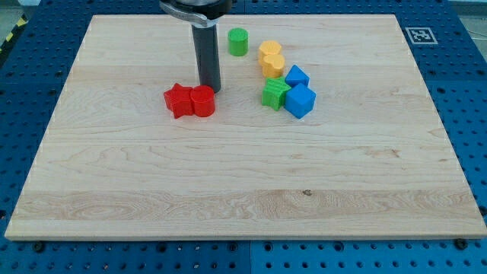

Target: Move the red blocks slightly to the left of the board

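Two red blocks lie touching side by side left of the board's middle: a star-shaped red block (179,100) on the view's left and a round red block (203,101) on the view's right. My tip (211,90) stands just above and slightly right of the round red block, close to its upper right edge or touching it. The dark rod rises from there to the view's top.
A green cylinder (238,41) stands near the view's top. Right of the red blocks lie two orange blocks (270,58), a green star block (275,93) and two blue blocks (300,100), (297,76). The wooden board (243,190) lies on a blue perforated table.
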`<state>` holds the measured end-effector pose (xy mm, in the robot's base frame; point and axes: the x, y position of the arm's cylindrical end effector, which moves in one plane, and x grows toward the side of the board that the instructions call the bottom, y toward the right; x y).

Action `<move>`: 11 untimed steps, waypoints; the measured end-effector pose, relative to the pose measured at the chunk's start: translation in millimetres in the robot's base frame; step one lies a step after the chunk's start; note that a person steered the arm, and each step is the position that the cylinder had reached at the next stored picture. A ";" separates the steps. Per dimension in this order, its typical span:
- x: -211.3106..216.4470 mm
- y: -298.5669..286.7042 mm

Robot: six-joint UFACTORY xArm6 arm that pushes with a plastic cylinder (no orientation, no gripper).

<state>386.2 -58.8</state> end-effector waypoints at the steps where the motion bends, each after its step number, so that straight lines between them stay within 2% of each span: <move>1: 0.0 6.6; 3: 0.5 41.5; 5: 32.2 42.6; 6: 32.2 42.6; 11: 39.5 -6.4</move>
